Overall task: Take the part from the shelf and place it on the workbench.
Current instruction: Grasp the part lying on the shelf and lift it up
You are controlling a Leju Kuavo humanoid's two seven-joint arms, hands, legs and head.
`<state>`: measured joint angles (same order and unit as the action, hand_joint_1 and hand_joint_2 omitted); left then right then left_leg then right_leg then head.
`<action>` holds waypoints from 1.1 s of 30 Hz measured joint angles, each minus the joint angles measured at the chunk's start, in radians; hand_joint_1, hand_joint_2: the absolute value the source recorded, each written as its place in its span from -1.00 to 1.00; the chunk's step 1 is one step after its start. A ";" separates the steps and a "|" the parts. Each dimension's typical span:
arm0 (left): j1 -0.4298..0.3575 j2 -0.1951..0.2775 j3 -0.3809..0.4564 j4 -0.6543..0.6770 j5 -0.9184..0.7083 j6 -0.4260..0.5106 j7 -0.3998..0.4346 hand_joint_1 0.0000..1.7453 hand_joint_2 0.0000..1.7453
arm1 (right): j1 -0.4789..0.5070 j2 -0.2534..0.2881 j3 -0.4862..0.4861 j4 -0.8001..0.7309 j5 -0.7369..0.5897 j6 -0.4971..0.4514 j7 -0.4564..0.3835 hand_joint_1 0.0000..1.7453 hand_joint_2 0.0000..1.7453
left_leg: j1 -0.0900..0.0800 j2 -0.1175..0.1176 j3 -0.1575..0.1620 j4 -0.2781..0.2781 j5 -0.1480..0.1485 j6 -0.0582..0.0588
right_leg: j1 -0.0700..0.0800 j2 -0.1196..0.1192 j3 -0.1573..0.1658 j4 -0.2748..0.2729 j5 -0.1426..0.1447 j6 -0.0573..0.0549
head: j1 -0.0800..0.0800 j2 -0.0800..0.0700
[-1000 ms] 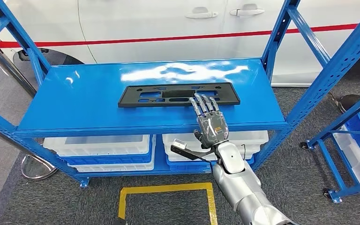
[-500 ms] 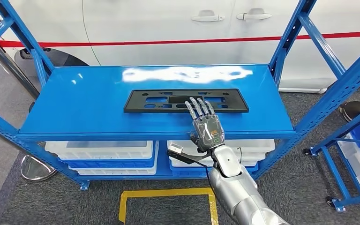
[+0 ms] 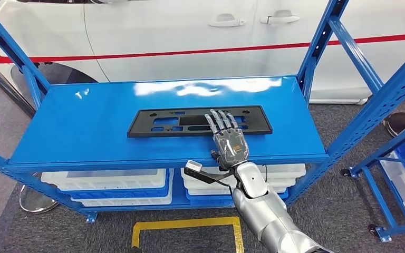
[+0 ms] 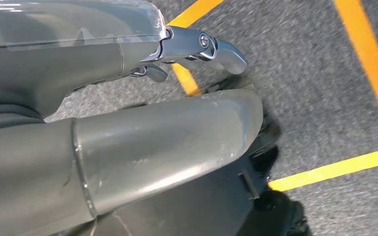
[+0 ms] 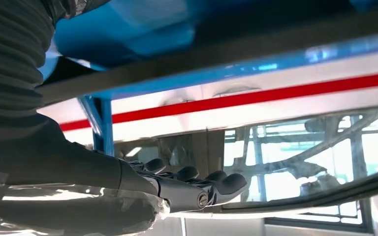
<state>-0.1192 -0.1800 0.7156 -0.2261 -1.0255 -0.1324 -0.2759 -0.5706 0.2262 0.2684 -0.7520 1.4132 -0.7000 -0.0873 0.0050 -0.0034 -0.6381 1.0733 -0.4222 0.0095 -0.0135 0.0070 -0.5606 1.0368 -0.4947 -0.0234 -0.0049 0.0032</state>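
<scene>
A flat black part, long and with several cut-outs, lies on the top board of the blue shelf. My right hand reaches in from the front edge, palm down. Its fingers lie spread and straight over the right-hand portion of the part, almost to its far edge, and it grips nothing. In the right wrist view the right hand has its dark fingers stretched out flat. The left wrist view looks down past my left hand, which hangs over the floor with nothing in it and its fingers apart.
White bins fill the lower shelf level. A white car with a red stripe stands close behind the shelf. Blue uprights flank the board. A second blue rack stands at the right. Yellow floor tape marks a square in front.
The camera has shifted, so the whole scene sits a little differently. My right hand has slid forward, and its fingers now reach farther across the part.
</scene>
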 joint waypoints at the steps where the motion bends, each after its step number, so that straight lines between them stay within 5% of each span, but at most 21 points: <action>1: -0.001 0.001 0.000 0.000 0.000 0.000 0.000 -1.00 -1.00 | 0.000 0.002 0.000 -0.003 -0.011 0.000 -0.003 -1.00 1.00 | -0.004 0.000 0.014 -0.034 0.007 0.006 | 0.000 0.000 0.002 -0.001 -0.003 0.004 | 0.000 0.000; 6: 0.004 0.003 0.000 0.000 0.000 0.003 0.000 -1.00 -1.00 | 0.000 0.009 0.000 -0.027 -0.014 -0.001 -0.006 -1.00 1.00 | 0.000 0.001 0.041 -0.077 -0.001 0.022 | 0.001 -0.003 -0.006 0.017 -0.024 0.030 | 0.000 0.000; 9: 0.002 0.002 0.000 0.000 0.000 0.002 0.000 -1.00 -1.00 | 0.003 0.009 0.001 -0.029 0.000 -0.001 -0.006 -1.00 1.00 | 0.001 0.001 0.061 -0.085 -0.012 0.034 | 0.000 -0.005 -0.103 0.188 -0.088 0.038 | 0.001 0.000; 11: 0.004 0.002 0.000 0.000 0.000 0.002 0.001 -1.00 -1.00 | 0.011 0.008 0.001 -0.026 0.008 0.000 -0.007 -1.00 1.00 | 0.001 0.000 0.076 -0.083 -0.026 0.036 | 0.000 -0.005 -0.164 0.259 -0.082 0.041 | 0.001 0.000; 14: 0.005 0.001 0.000 0.000 0.000 0.002 0.002 -1.00 -1.00 | 0.012 0.007 0.003 -0.022 0.014 0.000 -0.007 -1.00 1.00 | 0.001 -0.002 0.106 -0.075 -0.054 0.030 | 0.000 -0.006 -0.132 0.122 0.044 0.036 | 0.001 0.000; 16: 0.002 0.000 0.000 0.000 0.000 0.003 0.003 -1.00 -1.00 | 0.011 0.008 0.006 -0.020 0.018 0.000 -0.007 -1.00 1.00 | -0.002 -0.003 0.115 -0.067 -0.071 0.019 | 0.004 -0.006 -0.095 0.031 0.081 0.026 | 0.000 0.000; 21: -0.007 0.000 0.000 0.001 0.012 0.005 0.009 -1.00 -1.00 | 0.007 0.012 0.016 -0.018 0.027 0.000 -0.008 -1.00 1.00 | -0.002 -0.001 0.111 -0.043 -0.102 -0.008 | 0.003 -0.003 -0.072 -0.001 0.062 -0.001 | 0.000 0.000; 23: -0.009 0.000 0.000 0.001 0.016 0.005 0.010 -1.00 -1.00 | 0.006 0.015 0.023 -0.018 0.028 0.000 -0.009 -1.00 1.00 | 0.002 0.000 0.063 0.055 -0.147 -0.019 | -0.001 -0.006 -0.060 -0.007 0.057 -0.010 | 0.000 0.000; 25: -0.008 0.000 0.001 0.001 0.019 0.007 0.010 -1.00 -1.00 | 0.007 0.016 0.031 -0.014 0.030 0.000 -0.011 -1.00 1.00 | 0.007 0.000 -0.018 0.189 -0.190 -0.028 | 0.000 -0.007 -0.055 -0.007 0.051 -0.013 | 0.000 0.000; 27: -0.007 0.000 0.001 0.001 0.019 0.012 0.007 -1.00 -1.00 | 0.010 0.017 0.043 -0.008 0.036 0.000 -0.012 -1.00 1.00 | 0.008 0.000 -0.055 0.217 -0.164 -0.030 | 0.000 -0.005 -0.048 -0.007 0.045 -0.013 | 0.000 0.000; 30: -0.011 0.000 0.001 0.001 0.018 0.021 0.000 -1.00 -1.00 | 0.011 0.023 0.062 -0.004 0.045 0.000 -0.011 -1.00 1.00 | 0.006 0.000 0.012 0.029 -0.039 -0.020 | 0.001 -0.001 -0.032 -0.006 0.035 -0.006 | 0.000 0.000; 33: -0.017 0.001 0.001 0.001 0.017 0.027 -0.004 -1.00 -1.00 | 0.010 0.027 0.076 -0.001 0.045 0.000 -0.008 0.35 1.00 | -0.003 -0.001 0.048 -0.059 -0.018 -0.005 | 0.004 -0.001 -0.030 -0.008 0.031 0.008 | 0.000 0.000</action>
<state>-0.1358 -0.1787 0.7164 -0.2255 -1.0082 -0.1056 -0.2801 -0.5603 0.2532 0.3441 -0.7529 1.4578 -0.7003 -0.0955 0.0024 -0.0049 -0.5897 1.0146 -0.4403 0.0048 -0.0096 0.0063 -0.5910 1.0286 -0.4634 -0.0153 -0.0051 0.0032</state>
